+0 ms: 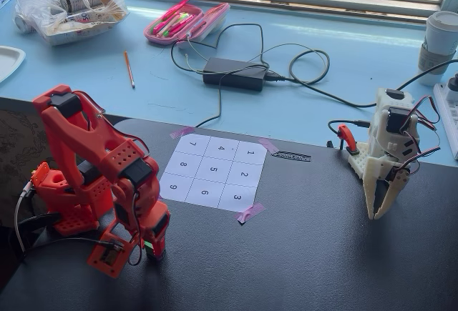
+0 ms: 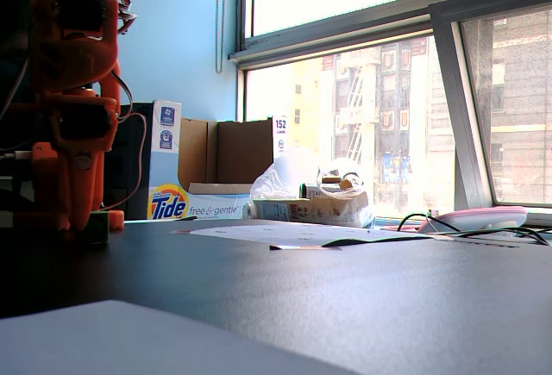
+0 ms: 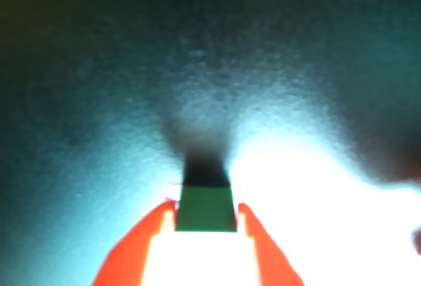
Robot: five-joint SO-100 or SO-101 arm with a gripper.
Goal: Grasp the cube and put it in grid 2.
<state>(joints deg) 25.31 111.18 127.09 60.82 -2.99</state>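
The small green cube (image 3: 205, 208) sits between my red gripper's (image 3: 205, 204) two fingers in the wrist view, and both fingers press close on its sides. In a fixed view the gripper (image 1: 149, 248) points down at the black table at front left, with a sliver of the cube (image 1: 147, 244) showing at its tips. The cube is at table level. It also shows low beside the red arm in another fixed view (image 2: 95, 227). Grid 2 (image 1: 244, 175) is the middle cell of the numbered sheet's right column, well to the right of and beyond the gripper.
The sheet (image 1: 187, 168) is taped down with pink tape (image 1: 250, 213). A white arm (image 1: 386, 157) stands at the table's right edge. Behind the black table lie a power brick with cables (image 1: 235, 73), a pink case (image 1: 186, 21) and a bag (image 1: 68, 0).
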